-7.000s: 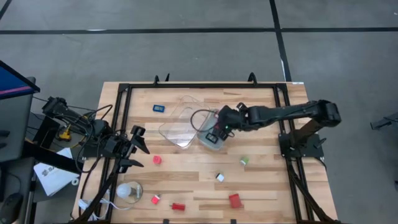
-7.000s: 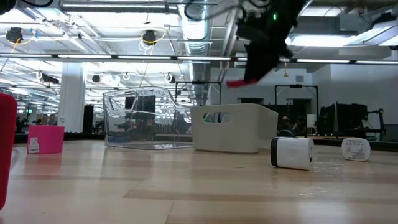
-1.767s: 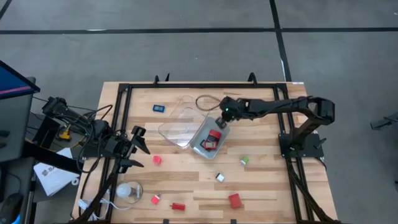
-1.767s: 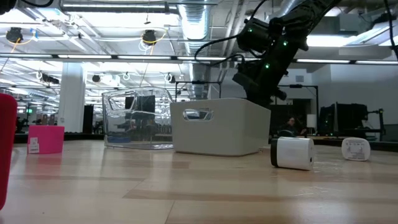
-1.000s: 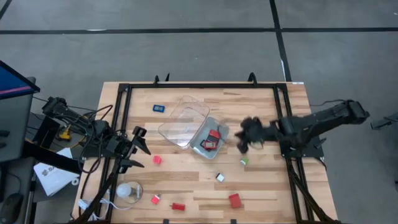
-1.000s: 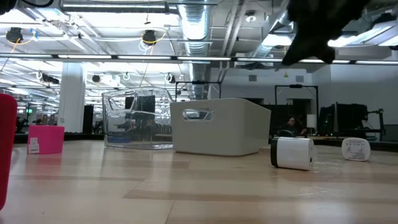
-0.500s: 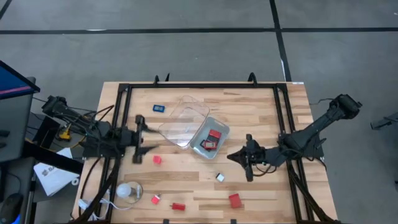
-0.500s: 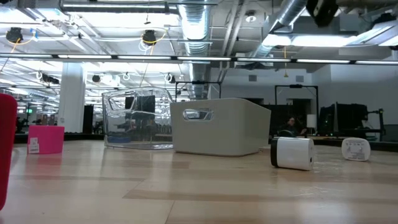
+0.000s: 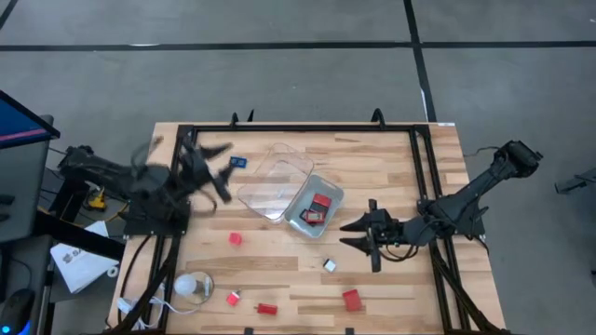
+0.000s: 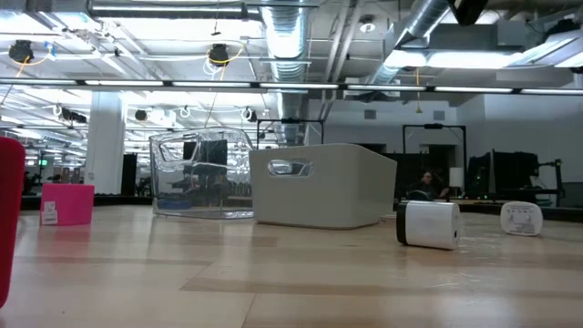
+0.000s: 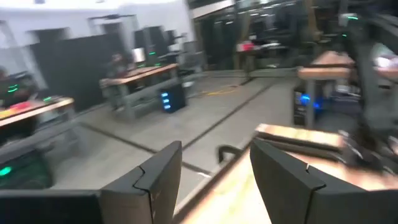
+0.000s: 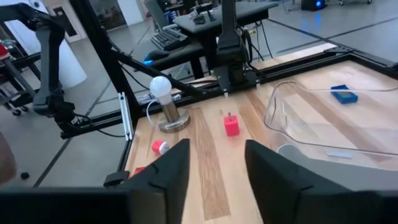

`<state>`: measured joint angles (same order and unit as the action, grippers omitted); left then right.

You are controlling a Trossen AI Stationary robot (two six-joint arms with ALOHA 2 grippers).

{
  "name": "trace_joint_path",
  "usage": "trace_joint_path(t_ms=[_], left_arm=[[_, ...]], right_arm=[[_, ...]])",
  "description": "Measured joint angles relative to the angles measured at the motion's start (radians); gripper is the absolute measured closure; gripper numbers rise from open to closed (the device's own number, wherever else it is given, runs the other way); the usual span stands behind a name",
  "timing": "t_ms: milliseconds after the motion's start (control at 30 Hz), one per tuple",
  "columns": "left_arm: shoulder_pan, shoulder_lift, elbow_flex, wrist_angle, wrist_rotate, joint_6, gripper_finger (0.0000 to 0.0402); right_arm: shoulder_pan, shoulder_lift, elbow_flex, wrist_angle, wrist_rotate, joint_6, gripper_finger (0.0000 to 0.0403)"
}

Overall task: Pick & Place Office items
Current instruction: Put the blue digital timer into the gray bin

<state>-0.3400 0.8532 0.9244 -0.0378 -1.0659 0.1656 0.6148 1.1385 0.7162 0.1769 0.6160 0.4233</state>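
Overhead, the left gripper [image 9: 207,166] is a blur, fingers apart and empty like the right gripper's [image 9: 358,234].

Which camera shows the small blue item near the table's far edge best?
The high view: the blue item lies in full sight on the table, beside the clear tray. The right wrist view shows it farther off, behind that tray. The low and left wrist views don't show it.

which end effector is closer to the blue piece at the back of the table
Left. The left end effector is beside the blue piece; the right end effector is across the table, past the trays.
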Motion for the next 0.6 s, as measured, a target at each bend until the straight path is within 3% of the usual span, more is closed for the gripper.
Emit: trace_joint_path(t_ms=[167, 333, 433, 600], left_arm=[[0.142, 0.062, 0.288, -0.251, 0.006, -0.015, 0.0213], [0.313, 0.17, 0.508, -0.477, 0.104, -0.062, 0.0215], [0.455, 0.275, 0.615, -0.675, 0.207, -0.139, 0.0214], [0.741, 0.487, 0.738, -0.917, 0.504, -0.183, 0.0215]], right_arm=[[0.008, 0.0, 0.0, 0.011, 0.011, -0.002, 0.0218], [0.015, 0.0, 0.0, 0.015, 0.032, -0.006, 0.021], [0.027, 0.0, 0.0, 0.015, 0.056, -0.006, 0.0213], [0.049, 0.0, 0.0, 0.02, 0.066, -0.006, 0.0219]])
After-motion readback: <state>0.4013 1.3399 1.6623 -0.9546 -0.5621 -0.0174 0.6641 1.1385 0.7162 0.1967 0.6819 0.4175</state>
